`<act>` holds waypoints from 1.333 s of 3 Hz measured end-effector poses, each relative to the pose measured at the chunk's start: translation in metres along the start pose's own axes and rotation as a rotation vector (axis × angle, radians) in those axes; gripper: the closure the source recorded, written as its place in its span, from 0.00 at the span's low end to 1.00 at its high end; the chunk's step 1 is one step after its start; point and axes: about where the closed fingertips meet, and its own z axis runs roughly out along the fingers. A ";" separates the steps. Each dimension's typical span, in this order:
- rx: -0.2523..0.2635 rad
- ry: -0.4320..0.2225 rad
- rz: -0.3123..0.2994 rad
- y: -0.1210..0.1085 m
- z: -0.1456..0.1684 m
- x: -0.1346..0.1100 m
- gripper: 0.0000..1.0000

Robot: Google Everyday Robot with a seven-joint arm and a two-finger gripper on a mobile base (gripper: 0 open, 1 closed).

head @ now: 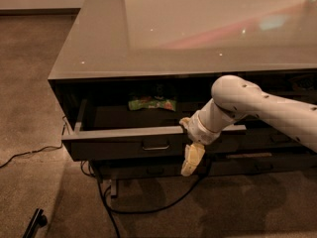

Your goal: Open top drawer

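Note:
The top drawer (124,144) is a wide, shallow dark grey drawer with a small metal loop handle (155,146) at its centre. It stands pulled out from under the glossy grey cabinet top (198,29). A green packet (151,103) lies inside it at the back. My gripper (190,158) hangs at the end of the white arm (257,108), open astride the drawer front's top edge, just right of the handle and apart from it.
Lower, slimmer dark drawer fronts (163,169) sit shut below the open one. Black cables (148,209) trail over the carpet under the cabinet and to the left. A dark object (34,222) lies on the floor at the bottom left.

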 end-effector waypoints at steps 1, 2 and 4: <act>0.014 0.008 0.014 0.017 -0.001 0.005 0.19; 0.016 0.010 0.013 0.031 -0.002 0.007 0.42; 0.016 0.010 0.013 0.031 -0.003 0.006 0.62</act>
